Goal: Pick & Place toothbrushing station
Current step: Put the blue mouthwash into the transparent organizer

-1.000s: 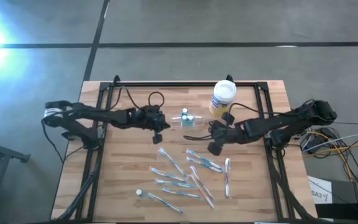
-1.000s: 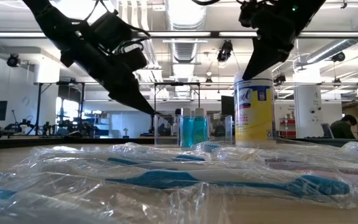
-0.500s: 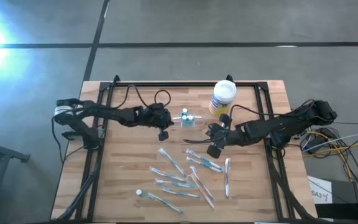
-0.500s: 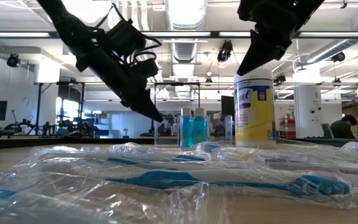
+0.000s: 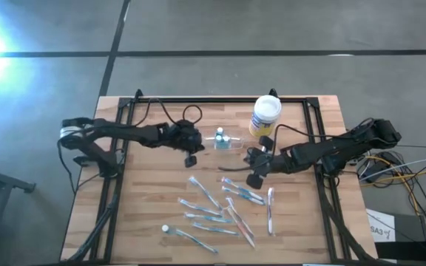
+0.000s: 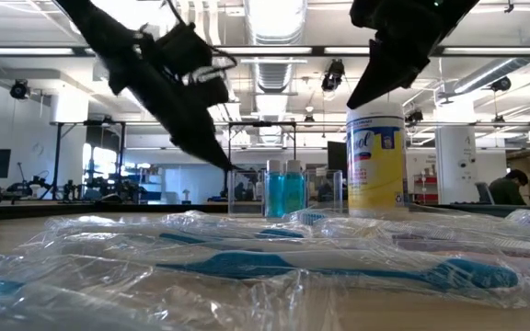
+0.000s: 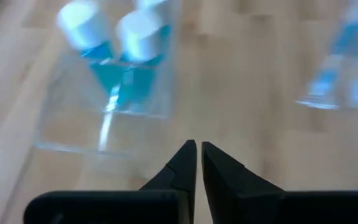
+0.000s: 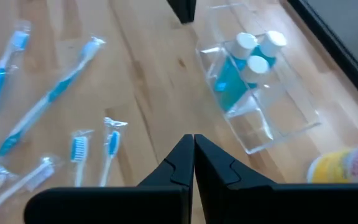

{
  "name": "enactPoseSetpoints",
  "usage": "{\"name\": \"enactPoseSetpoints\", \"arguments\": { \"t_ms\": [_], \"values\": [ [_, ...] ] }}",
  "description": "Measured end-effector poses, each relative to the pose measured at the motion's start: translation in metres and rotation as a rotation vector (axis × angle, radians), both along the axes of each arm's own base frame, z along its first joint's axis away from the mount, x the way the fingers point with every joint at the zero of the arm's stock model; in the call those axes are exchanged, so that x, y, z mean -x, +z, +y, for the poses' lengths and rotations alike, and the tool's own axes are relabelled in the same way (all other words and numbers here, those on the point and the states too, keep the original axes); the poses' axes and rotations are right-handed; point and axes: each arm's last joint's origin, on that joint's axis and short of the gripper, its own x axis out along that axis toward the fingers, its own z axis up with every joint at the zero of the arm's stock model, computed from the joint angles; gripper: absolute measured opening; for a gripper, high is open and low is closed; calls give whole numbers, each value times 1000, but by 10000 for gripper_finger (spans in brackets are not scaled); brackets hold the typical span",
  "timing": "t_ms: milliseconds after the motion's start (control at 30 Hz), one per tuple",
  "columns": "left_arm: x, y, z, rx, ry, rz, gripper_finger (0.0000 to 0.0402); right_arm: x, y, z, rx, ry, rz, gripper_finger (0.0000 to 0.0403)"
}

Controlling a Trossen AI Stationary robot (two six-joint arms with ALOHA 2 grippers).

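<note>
Toothbrushing station, a clear plastic holder with three blue white-capped bottles standing in the middle, sits on the wooden table just above the frame's centre in the high view, beside the yellow-labelled canister and above the scatter of wrapped toothbrushes. The left gripper hangs just left of it and slightly lower in that view, near its end wall but apart from it as far as I can judge; in the left wrist view its fingers stand almost pressed together with only a sliver between them, and nothing is pinched. The right gripper waits below and to the right of the holder, fingers pressed together and empty. Judging from this, the left gripper is drawing back from the holder. To do the pick well, the left fingers should spread wide before advancing, then straddle one thin clear wall rather than the bottles, coming down squarely so the light holder is not shoved sideways or tipped, and close only once a wall sits between the pads
</note>
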Motion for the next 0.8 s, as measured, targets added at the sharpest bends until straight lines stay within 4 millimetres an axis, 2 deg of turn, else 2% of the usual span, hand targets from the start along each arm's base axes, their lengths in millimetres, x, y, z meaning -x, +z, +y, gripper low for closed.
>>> {"name": "enactPoseSetpoints", "arguments": {
  "t_ms": [133,267,367,467,633,733,800],
  "values": [
    [21,31,-16,57,-121,-17,38,-4,3,2,-9,82,-31,8],
    [59,63,-35,60,-174,-104,36,-11,7,6,15,199,-114,8],
    [91,77,-46,66,-184,-203,28,-15,16,11,-17,426,-231,8],
    [121,82,-55,71,-190,-303,20,-11,37,10,-44,583,-381,8],
    [159,78,-62,80,-185,-424,8,17,70,-3,32,587,-505,8],
    [177,73,-64,79,-172,-459,4,46,90,-12,64,568,-609,8],
    [186,68,-65,90,-166,-460,4,68,94,-18,87,538,-665,8]
  ]
}}
